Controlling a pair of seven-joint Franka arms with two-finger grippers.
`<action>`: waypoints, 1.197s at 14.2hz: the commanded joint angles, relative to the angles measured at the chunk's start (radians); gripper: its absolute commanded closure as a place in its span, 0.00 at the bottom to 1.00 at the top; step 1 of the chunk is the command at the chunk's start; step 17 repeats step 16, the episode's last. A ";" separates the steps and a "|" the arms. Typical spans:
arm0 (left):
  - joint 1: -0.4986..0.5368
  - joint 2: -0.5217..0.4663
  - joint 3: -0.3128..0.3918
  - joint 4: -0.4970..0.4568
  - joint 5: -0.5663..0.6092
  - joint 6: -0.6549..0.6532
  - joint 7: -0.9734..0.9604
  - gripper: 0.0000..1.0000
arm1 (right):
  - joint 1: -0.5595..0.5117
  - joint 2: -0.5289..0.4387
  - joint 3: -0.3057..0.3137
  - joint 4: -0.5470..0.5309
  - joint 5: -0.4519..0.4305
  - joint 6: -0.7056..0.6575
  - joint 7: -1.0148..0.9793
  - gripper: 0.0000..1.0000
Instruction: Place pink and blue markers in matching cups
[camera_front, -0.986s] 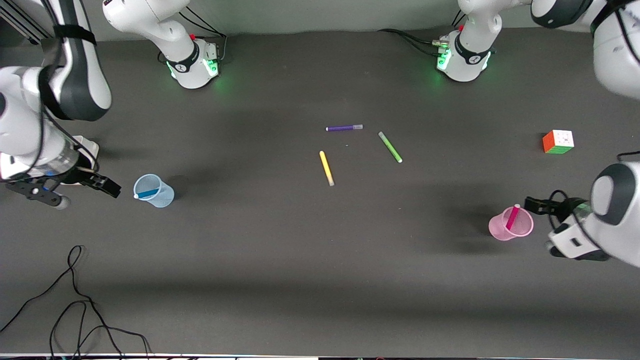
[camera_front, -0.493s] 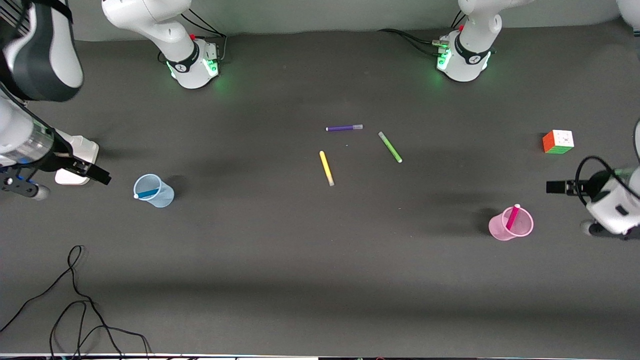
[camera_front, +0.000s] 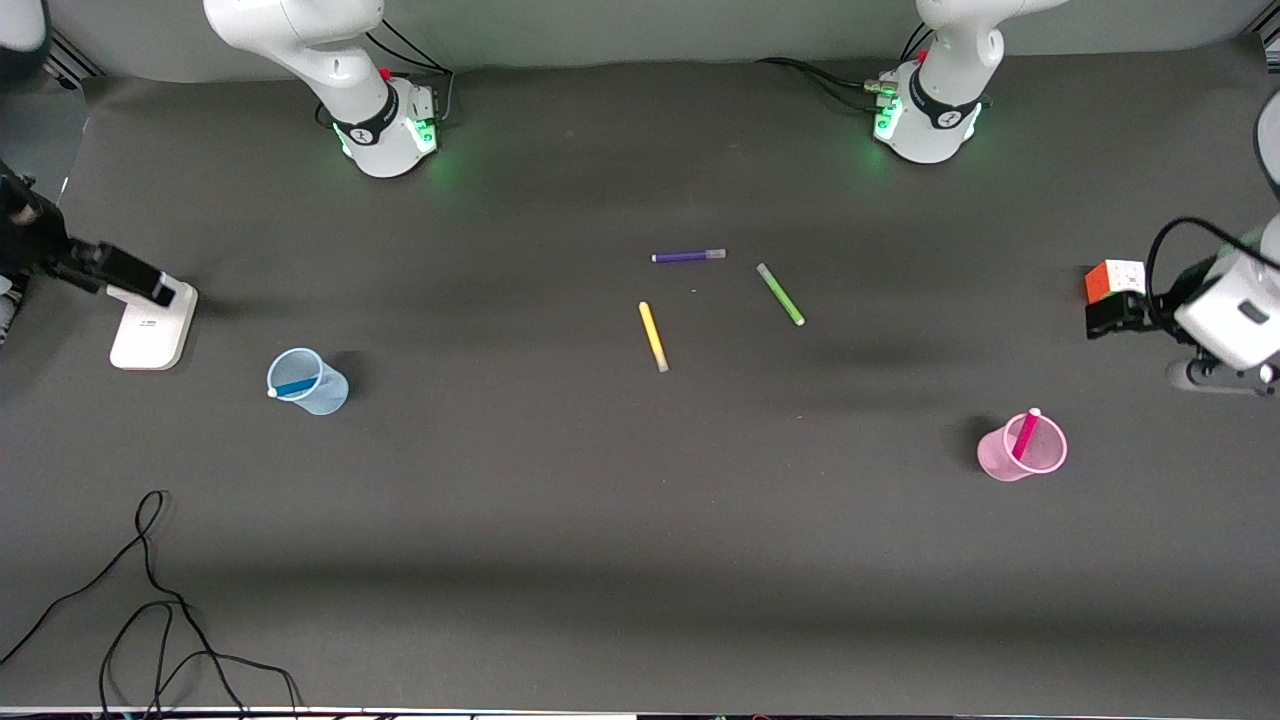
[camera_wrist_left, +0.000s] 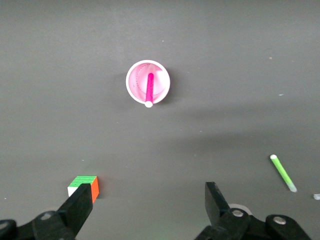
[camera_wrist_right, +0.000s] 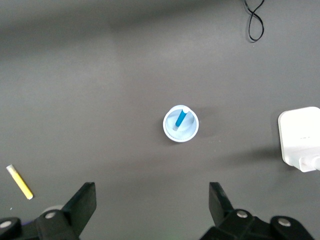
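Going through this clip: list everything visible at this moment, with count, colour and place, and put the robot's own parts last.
pink marker: 1, magenta, standing in the pink cup
pink cup: 1, light pink, upright toward the left arm's end of the table
blue marker: 1, blue, in the blue cup
blue cup: 1, pale blue, toward the right arm's end
yellow marker: 1, yellow, flat mid-table
green marker: 1, green, flat beside the yellow one
purple marker: 1, purple, flat, farther from the camera than the yellow one
cube: 1, multicoloured, farther than the pink cup
white block: 1, white, near the blue cup
cable: 1, black, looped nearest the camera
left gripper: fingers open, above the cube
right gripper: fingers open, high above the table, farther than the blue cup
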 joint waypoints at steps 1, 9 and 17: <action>-0.072 -0.096 0.073 -0.057 -0.052 0.019 -0.017 0.00 | -0.015 -0.018 0.017 -0.002 0.031 -0.015 -0.026 0.00; -0.200 -0.116 0.163 -0.003 -0.063 -0.084 -0.031 0.00 | -0.055 -0.006 0.107 0.000 0.017 -0.048 -0.072 0.00; -0.194 -0.112 0.164 -0.003 -0.060 -0.093 -0.023 0.00 | -0.051 -0.004 0.109 0.009 0.002 -0.055 -0.073 0.00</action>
